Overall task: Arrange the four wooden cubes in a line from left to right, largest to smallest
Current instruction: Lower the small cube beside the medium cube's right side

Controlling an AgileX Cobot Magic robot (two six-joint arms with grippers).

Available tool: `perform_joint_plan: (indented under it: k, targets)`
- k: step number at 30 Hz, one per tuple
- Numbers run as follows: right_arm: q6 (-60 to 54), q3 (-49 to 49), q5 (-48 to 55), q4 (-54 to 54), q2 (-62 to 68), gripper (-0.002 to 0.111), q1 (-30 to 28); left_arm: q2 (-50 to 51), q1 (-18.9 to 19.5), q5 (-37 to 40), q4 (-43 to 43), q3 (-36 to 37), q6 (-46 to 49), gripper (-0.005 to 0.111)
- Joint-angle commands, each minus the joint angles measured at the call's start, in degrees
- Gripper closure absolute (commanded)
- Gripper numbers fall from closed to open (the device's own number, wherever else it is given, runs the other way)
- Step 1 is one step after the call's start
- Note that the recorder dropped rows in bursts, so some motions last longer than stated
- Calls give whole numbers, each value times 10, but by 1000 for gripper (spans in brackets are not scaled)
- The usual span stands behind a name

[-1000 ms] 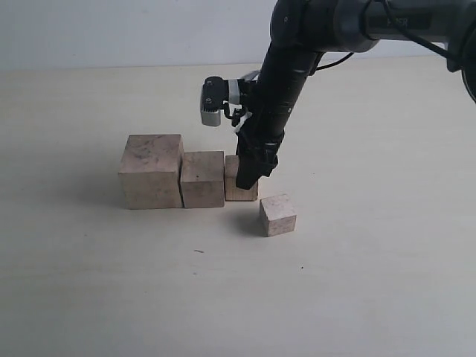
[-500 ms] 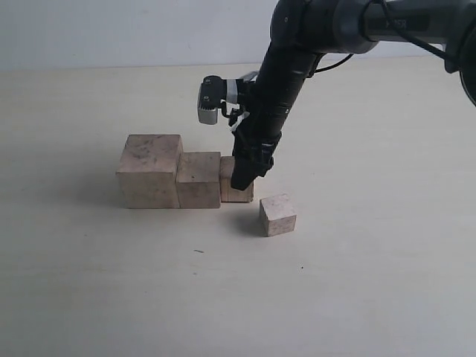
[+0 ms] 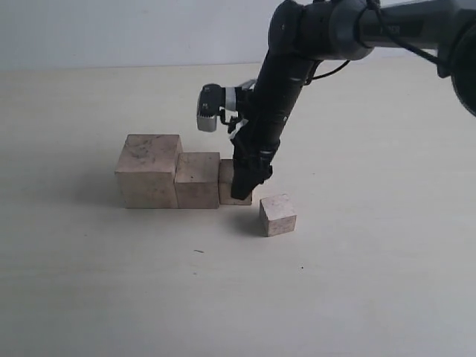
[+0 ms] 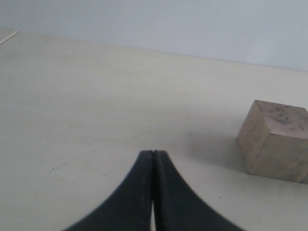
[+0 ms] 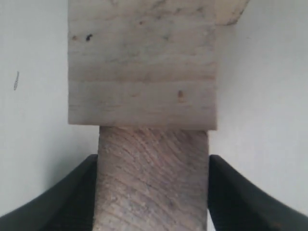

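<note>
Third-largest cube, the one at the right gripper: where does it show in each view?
Exterior view: the third-largest cube sits third in the row, partly behind the right gripper.
Left wrist view: not in it.
Right wrist view: the darker block between the gripper's fingers.
Shared landmark: the second-largest cube, touching it in the exterior and right wrist views.

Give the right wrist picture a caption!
Right gripper is open around the third-largest cube, touching the second-largest cube.
</note>
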Motion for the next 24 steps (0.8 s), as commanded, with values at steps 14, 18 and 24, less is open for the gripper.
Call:
perform_joint_plan:
  k: [14, 18, 24]
  targets:
    - [53, 9, -45, -9, -29, 34, -2, -3, -4, -5, 1, 2, 0, 107]
    - [53, 9, -37, -8, -35, 34, -3, -3, -4, -5, 1, 2, 0, 107]
    - [65, 9, -35, -8, -38, 34, -3, -3, -4, -5, 1, 2, 0, 107]
